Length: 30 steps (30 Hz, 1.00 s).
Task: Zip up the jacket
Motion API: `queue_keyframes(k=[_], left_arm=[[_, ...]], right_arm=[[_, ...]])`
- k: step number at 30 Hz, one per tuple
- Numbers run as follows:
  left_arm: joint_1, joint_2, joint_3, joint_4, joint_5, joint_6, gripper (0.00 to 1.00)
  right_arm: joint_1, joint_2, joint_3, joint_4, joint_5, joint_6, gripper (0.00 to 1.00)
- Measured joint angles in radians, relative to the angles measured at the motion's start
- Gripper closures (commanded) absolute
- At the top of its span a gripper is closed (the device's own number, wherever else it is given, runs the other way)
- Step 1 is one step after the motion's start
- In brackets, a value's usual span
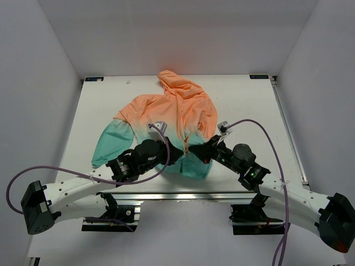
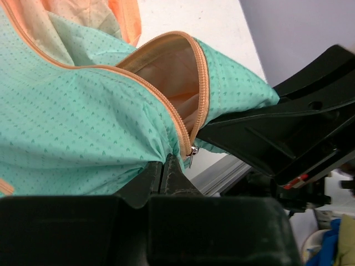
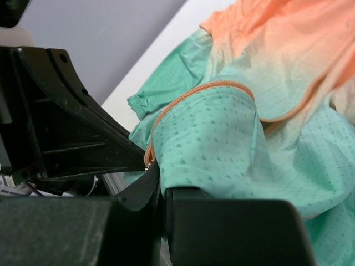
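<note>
The jacket (image 1: 177,111) lies spread on the white table, peach hood at the far end and teal hem towards the arms. Both grippers meet at the hem's middle. My left gripper (image 2: 162,165) is shut, pinching teal fabric (image 2: 83,122) just left of the silver zipper slider (image 2: 192,152). Above the slider the two orange zipper edges (image 2: 201,77) part into an open loop. My right gripper (image 3: 160,176) is shut on the teal hem (image 3: 222,138) on the other side, and the slider (image 3: 147,163) sits right at its tips. In the top view the left gripper (image 1: 182,155) and right gripper (image 1: 195,149) almost touch.
The table (image 1: 111,94) is enclosed by white walls at the back and both sides. An aluminium rail (image 1: 183,194) runs along its near edge under the hem. A purple cable (image 1: 260,124) arches over each arm. The teal left sleeve (image 1: 108,147) lies beside the left arm.
</note>
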Motion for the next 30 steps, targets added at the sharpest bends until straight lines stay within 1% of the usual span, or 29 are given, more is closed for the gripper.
queue_keyframes(k=[8,16,22,25,27,30], left_arm=[[0.0,0.023,0.0,-0.011,0.038,0.048,1.0],[0.0,0.023,-0.034,0.003,0.085,0.068,1.0],[0.0,0.027,-0.062,0.017,0.107,0.065,1.0],[-0.001,0.056,-0.063,0.016,0.116,0.043,1.0],[-0.001,0.094,-0.063,0.016,0.128,0.023,1.0],[-0.002,0.156,-0.061,0.012,0.151,-0.005,1.0]], right_arm=[[0.008,0.004,0.103,-0.227,0.055,0.006,1.0],[0.015,0.015,0.129,-0.33,0.066,0.014,1.0],[0.018,0.076,0.168,-0.389,0.033,0.003,1.0],[0.017,0.095,0.174,-0.415,0.023,-0.011,0.91],[0.017,0.1,0.174,-0.444,0.016,-0.019,0.89],[0.015,0.107,0.172,-0.484,0.016,-0.025,0.78]])
